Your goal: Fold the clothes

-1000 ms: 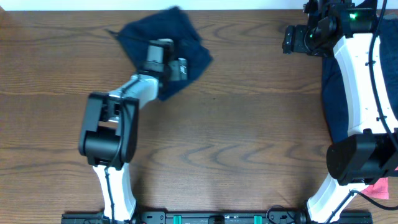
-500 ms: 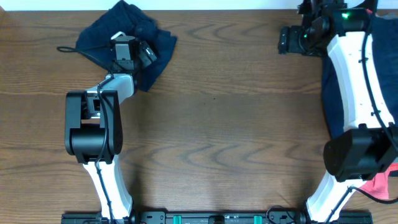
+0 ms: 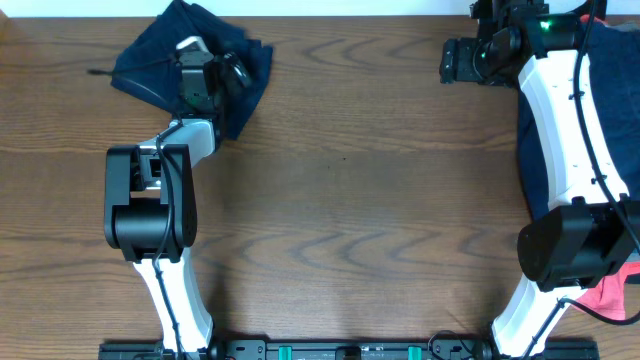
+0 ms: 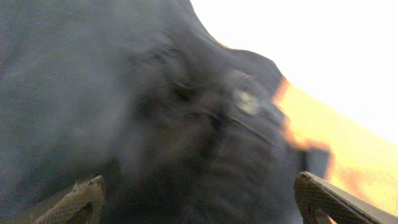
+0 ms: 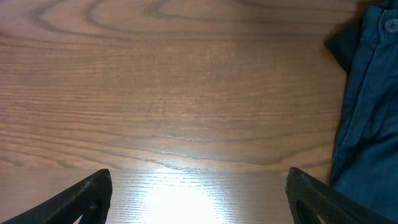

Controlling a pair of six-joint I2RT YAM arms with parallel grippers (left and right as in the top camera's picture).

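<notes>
A crumpled navy garment [image 3: 160,62] lies at the table's far left corner. My left gripper [image 3: 228,72] is over its right part. In the left wrist view the navy fabric [image 4: 155,112] fills the left and middle of the frame, and the left gripper's [image 4: 199,186] fingers are spread wide over it. My right gripper [image 3: 447,62] is open and empty above bare wood at the far right; it shows the same in its wrist view [image 5: 199,180]. A pile of navy clothes [image 3: 535,150] lies along the right edge, partly under the right arm, and shows in the right wrist view [image 5: 370,99]. A coral-red garment [image 3: 612,296] lies at the near right. No black garment shows.
The brown wooden table [image 3: 350,220] runs across the whole view. The far table edge is right behind the navy garment. The arm bases stand at the near left [image 3: 150,215] and near right [image 3: 570,250].
My left arm has swung left toward the far corner and the navy garment has moved left with it, ending more bunched. The right gripper has shifted slightly left.
</notes>
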